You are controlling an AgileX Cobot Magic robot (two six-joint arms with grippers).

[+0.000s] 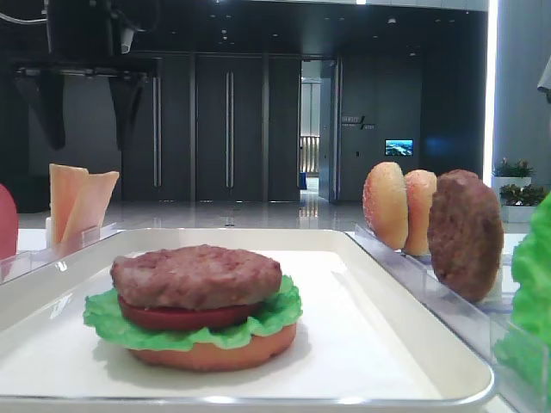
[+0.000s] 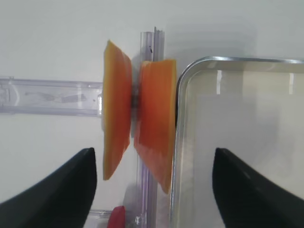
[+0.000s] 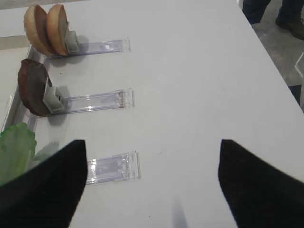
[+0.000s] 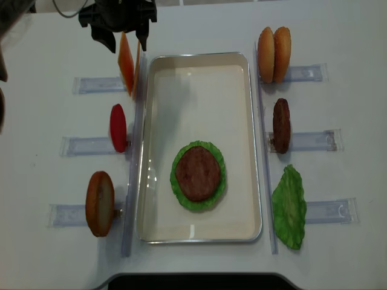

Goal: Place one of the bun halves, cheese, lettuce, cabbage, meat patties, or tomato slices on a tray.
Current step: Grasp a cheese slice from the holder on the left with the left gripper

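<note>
Stacking partly done: bun base, lettuce, tomato, patty (image 4: 198,173) on tray (image 4: 199,66). Cheese (image 2: 154,118) not yet placed; two slices upright in rack just beside tray rim. Left gripper (image 2: 152,183) spread wide, above slices, nothing grasped. Right gripper (image 3: 152,183) spread, empty.

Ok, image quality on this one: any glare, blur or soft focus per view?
Low exterior view: the burger stack is sharp, with a bright strip blown out at the right edge. Left wrist view: the cheese slices are soft and oversaturated, and glare streaks the tray rim. Right wrist view: the dark right gripper fingers are blurred. Overhead view: even light, faint reflections in the tray.
</note>
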